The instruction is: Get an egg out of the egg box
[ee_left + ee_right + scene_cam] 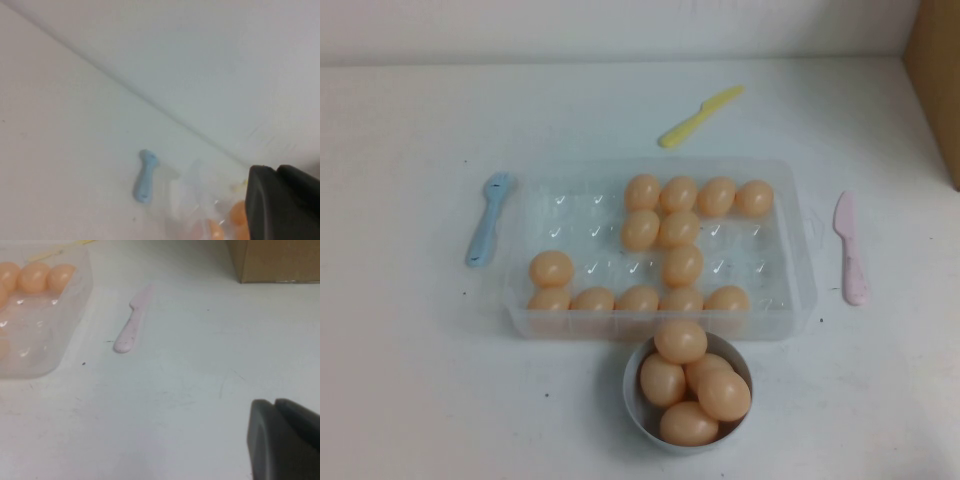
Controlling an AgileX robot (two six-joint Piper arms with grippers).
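The clear plastic egg box (516,300) lies in the middle of the table with several peach-orange eggs in its cups, such as one (551,268) at its left. Neither gripper shows in the high view. In the left wrist view my left gripper (277,172) is shut and empty, off the box's left end (187,200), where eggs (239,215) show. In the right wrist view my right gripper (274,404) is shut and empty over bare table, right of the box (60,340) and its eggs (35,277).
A grey-white bowl (632,395) with several eggs stands in front of the box. A blue fork (487,218) (144,176) lies left, a pink knife (849,245) (131,322) right, a yellow knife (698,116) behind. A cardboard box (935,80) (275,260) stands far right.
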